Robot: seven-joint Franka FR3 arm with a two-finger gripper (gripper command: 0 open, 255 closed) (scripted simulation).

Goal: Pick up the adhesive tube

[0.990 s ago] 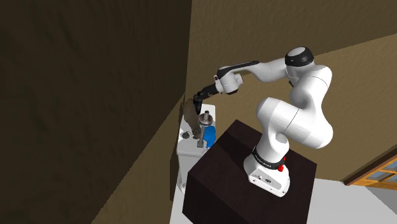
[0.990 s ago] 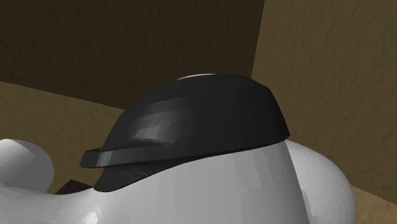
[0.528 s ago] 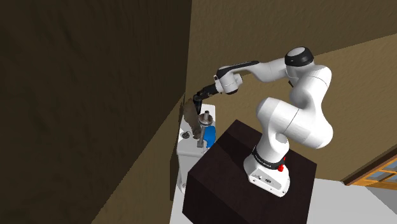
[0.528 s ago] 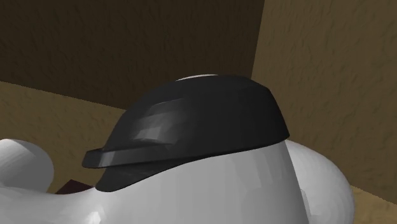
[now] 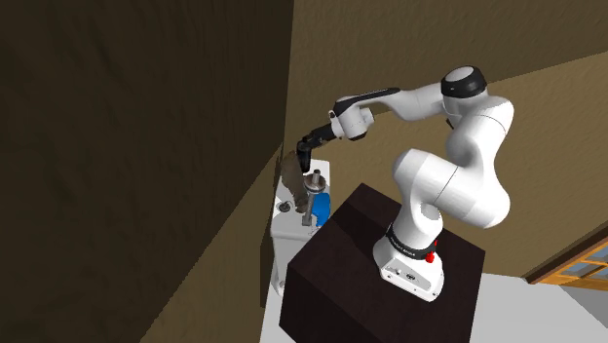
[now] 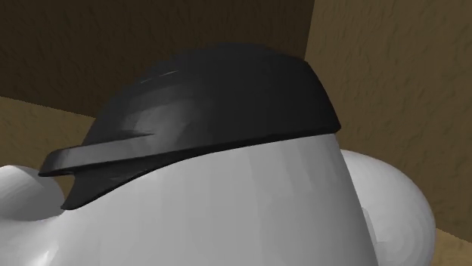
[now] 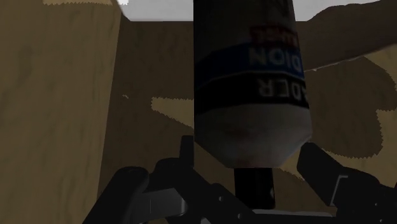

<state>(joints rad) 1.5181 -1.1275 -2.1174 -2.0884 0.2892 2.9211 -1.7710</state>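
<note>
The white arm reaches from its dark stand at the shoulder view's lower right toward the frame's middle, over a white counter. The adhesive tube, white with a blue band, sits clasped between the fingers of the tool, dark cap toward the palm.

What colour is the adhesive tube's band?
Blue, on the adhesive tube; wrist view shows it best.

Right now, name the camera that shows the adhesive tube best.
The wrist view: the adhesive tube looms close before the tool, blue band and lettering plain. The shoulder view leaves it too small to pick out; the second exterior view faces the arm's casing.
</note>
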